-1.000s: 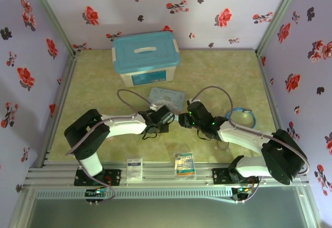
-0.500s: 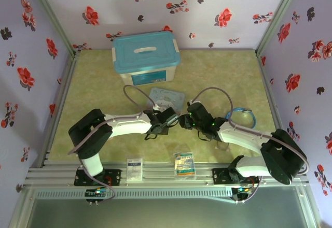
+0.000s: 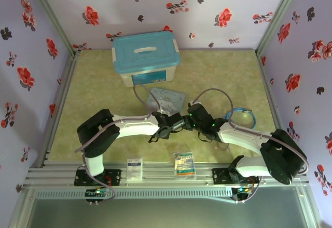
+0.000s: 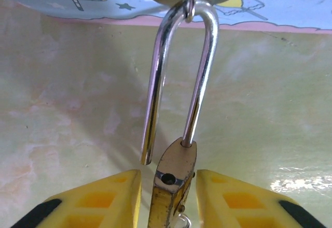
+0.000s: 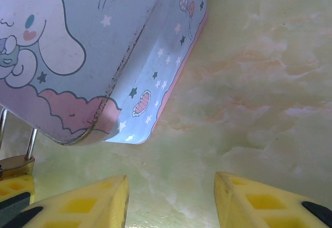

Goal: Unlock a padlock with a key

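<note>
The padlock (image 4: 174, 184) is between the left hand's parted fingers, its open shackle (image 4: 203, 72) hooked on the blue tin (image 5: 78, 57); the right hand (image 5: 171, 186) is held released above the worktop (image 5: 270, 83).

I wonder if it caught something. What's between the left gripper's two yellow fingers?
The padlock sits between the left gripper's yellow fingers, in the left wrist view. Its silvery shackle, one leg free, reaches up to the blue tin.
</note>
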Robot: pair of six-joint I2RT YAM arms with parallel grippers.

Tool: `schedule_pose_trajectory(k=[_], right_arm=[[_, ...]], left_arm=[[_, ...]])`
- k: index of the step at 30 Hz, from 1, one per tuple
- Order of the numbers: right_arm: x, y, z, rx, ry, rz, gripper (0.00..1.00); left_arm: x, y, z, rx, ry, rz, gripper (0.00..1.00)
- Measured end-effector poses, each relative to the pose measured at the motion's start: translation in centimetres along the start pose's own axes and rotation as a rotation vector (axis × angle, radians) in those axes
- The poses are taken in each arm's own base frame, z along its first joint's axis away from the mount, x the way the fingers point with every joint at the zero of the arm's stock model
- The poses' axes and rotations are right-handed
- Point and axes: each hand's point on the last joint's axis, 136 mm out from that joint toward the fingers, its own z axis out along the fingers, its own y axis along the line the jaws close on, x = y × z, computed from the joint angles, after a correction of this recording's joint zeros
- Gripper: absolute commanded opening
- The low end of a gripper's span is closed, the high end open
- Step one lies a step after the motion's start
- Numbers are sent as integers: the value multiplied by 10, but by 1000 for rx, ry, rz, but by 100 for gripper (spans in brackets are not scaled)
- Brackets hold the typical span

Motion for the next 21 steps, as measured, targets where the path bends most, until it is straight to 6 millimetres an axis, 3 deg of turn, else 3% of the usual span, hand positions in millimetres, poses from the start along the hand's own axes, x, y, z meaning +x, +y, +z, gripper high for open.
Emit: schedule_pose_trajectory(k=[13, 21], right_arm=[[4, -3, 1, 5, 7, 6, 46], [7, -5, 2, 10, 13, 6, 46]], left_arm=[[-3, -15, -10, -39, -26, 66, 28], [0, -16, -11, -52, -29, 87, 34]])
